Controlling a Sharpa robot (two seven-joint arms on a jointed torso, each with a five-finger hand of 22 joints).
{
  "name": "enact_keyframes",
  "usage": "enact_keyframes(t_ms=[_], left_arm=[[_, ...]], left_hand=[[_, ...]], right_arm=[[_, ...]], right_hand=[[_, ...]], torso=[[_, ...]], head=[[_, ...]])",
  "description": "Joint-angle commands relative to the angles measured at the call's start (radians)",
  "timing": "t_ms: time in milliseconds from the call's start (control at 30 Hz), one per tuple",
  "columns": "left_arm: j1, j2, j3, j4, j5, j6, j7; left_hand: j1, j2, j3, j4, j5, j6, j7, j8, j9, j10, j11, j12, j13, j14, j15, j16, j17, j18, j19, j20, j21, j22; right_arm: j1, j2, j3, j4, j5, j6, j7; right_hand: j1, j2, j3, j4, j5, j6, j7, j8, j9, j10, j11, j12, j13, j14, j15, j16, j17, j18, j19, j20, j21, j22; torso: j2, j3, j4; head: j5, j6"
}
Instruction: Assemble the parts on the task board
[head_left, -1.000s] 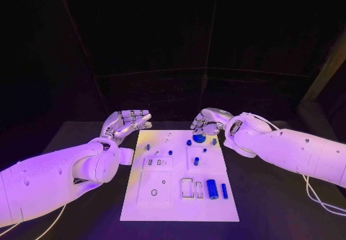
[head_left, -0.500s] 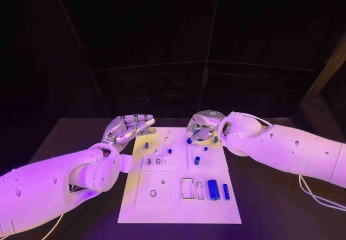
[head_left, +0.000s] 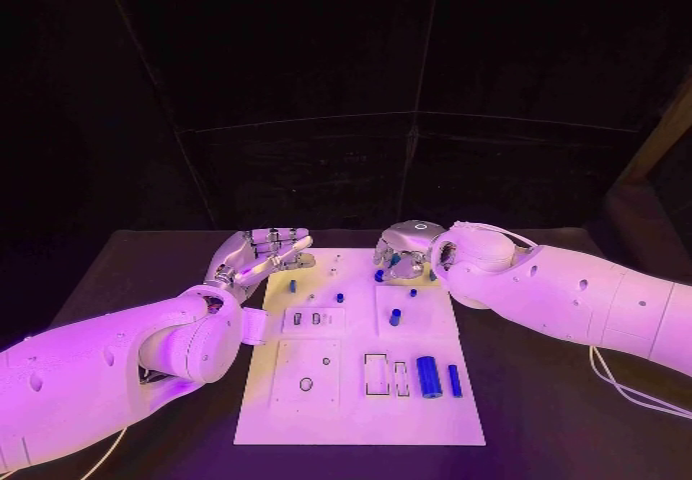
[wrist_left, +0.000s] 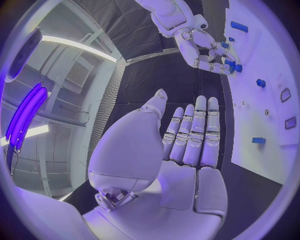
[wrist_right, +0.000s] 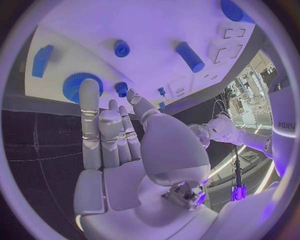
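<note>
The white task board (head_left: 353, 400) lies in the middle of the table. My right hand (head_left: 405, 249) hovers over its far right part with the fingers bent. In the right wrist view the fingertips (wrist_right: 89, 89) reach the rim of a blue gear (wrist_right: 76, 87) that sits on the board. A small blue knob (wrist_right: 121, 89) stands between fingers and thumb, and nothing is gripped. My left hand (head_left: 260, 255) is at the board's far left corner, flat and empty (wrist_left: 190, 137). A thick blue cylinder (head_left: 427, 377) and a slim blue pin (head_left: 454, 380) lie near the front right.
Several small blue pieces stand on the board's far half, among them a peg (head_left: 394, 318), a peg (head_left: 340, 297) and a peg (head_left: 291, 286). Rectangular slots (head_left: 375, 375) and a round hole (head_left: 306, 384) are in the near half. The black table (head_left: 548, 400) surrounds the board.
The camera has shifted a little. My right hand has drawn in and down over the blue gear, which is now mostly hidden beneath it in the head view. The left hand has held its place.
</note>
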Motion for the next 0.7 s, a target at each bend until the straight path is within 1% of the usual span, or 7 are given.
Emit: enact_keyframes(t_ms=[33,133,200,267,333,567,700], left_arm=[[0.003,0.001,0.001,-0.001,0.01,0.012,0.01],[0.003,0.0,0.001,-0.002,0.013,0.011,0.011],[0.004,0.0,0.001,-0.001,0.014,0.01,0.012],[0.005,-0.001,0.001,-0.001,0.015,0.009,0.013],[0.005,0.0,0.001,-0.002,0.016,0.009,0.013],[0.006,0.001,0.001,-0.005,0.016,0.013,0.01],[0.007,0.0,0.001,-0.003,0.016,0.014,0.008]], left_hand=[[-0.011,-0.001,-0.001,-0.007,-0.002,0.0,0.007,-0.005,-0.001,0.0,0.006,-0.005,-0.001,0.011,-0.001,-0.007,0.002,0.013,0.009,-0.002,-0.005,-0.001],[-0.011,0.0,-0.001,-0.008,-0.002,-0.001,0.007,-0.006,-0.001,-0.001,0.006,-0.006,-0.002,0.012,-0.001,-0.007,0.003,0.013,0.011,-0.002,-0.005,-0.002],[-0.012,0.001,-0.002,-0.008,-0.002,-0.001,0.007,-0.007,-0.001,-0.001,0.007,-0.006,-0.002,0.012,-0.001,-0.007,0.003,0.013,0.012,-0.002,-0.006,-0.002],[-0.013,0.002,-0.002,-0.008,-0.002,-0.001,0.007,-0.007,-0.001,-0.002,0.007,-0.006,-0.002,0.013,-0.002,-0.007,0.003,0.013,0.013,-0.002,-0.006,-0.002],[-0.013,0.003,-0.002,-0.009,-0.002,-0.002,0.007,-0.008,-0.001,-0.002,0.007,-0.007,-0.002,0.013,-0.002,-0.007,0.004,0.013,0.014,-0.002,-0.006,-0.002],[-0.017,0.006,-0.006,-0.012,-0.002,-0.006,0.009,-0.013,-0.002,-0.009,0.008,-0.011,-0.002,0.017,-0.001,-0.009,0.006,0.013,0.019,-0.003,-0.008,-0.003],[-0.018,0.008,-0.008,-0.015,-0.002,-0.009,0.01,-0.016,-0.002,-0.012,0.009,-0.013,-0.002,0.018,-0.001,-0.009,0.007,0.012,0.021,-0.003,-0.009,-0.004]], right_arm=[[0.003,0.005,0.001,-0.003,-0.027,0.021,-0.013],[0.003,0.007,0.001,-0.004,-0.03,0.023,-0.015],[0.003,0.007,0.001,-0.004,-0.031,0.024,-0.016],[0.003,0.009,0.001,-0.005,-0.032,0.024,-0.015],[0.003,0.011,0.001,-0.008,-0.033,0.025,-0.013],[0.003,0.021,0.001,-0.017,-0.032,0.035,-0.012],[0.003,0.025,0.001,-0.02,-0.032,0.045,-0.012]], right_hand=[[0.002,-0.007,0.016,0.002,0.004,0.0,-0.001,-0.002,0.001,-0.006,0.0,0.005,-0.001,0.033,0.0,0.023,0.024,-0.002,0.0,0.004,0.028,0.031],[0.002,-0.009,0.029,0.004,0.003,0.002,-0.001,-0.002,0.001,-0.004,0.0,0.006,-0.001,0.031,0.0,0.04,0.04,-0.003,-0.002,0.005,0.047,0.05],[0.0,-0.01,0.037,0.006,0.002,0.005,-0.001,-0.001,0.002,-0.001,0.0,0.008,-0.001,0.032,0.001,0.053,0.053,-0.005,-0.003,0.005,0.061,0.065],[-0.001,-0.009,0.049,0.009,0.002,0.013,-0.001,0.002,0.003,0.006,-0.001,0.011,-0.001,0.032,0.001,0.069,0.07,-0.007,-0.002,0.006,0.081,0.087],[-0.002,-0.008,0.057,0.011,0.003,0.02,-0.001,0.003,0.003,0.01,-0.001,0.012,-0.001,0.032,0.0,0.077,0.077,-0.008,-0.002,0.006,0.092,0.098],[0.006,-0.006,0.095,0.012,-0.004,0.037,0.005,0.006,0.004,0.019,0.002,0.012,-0.002,0.028,0.002,0.095,0.09,-0.01,-0.009,0.009,0.117,0.122],[0.007,-0.006,0.117,0.013,-0.012,0.05,0.004,0.008,0.004,0.028,0.001,0.012,-0.002,0.027,0.002,0.104,0.097,-0.011,-0.01,0.01,0.135,0.14]], torso=[[0.005,0.0006,0.0014],[0.005,-0.0003,0.0025],[0.007,-0.0011,0.0033],[0.007,0.0009,0.0022],[0.008,0.0013,0.0023],[0.009,0.0016,0.0047],[0.012,0.0018,0.0039]], head=[[-0.001,-0.002],[-0.002,-0.003],[-0.003,0.001],[-0.003,-0.003],[-0.005,-0.004],[-0.006,-0.007],[-0.003,-0.005]])
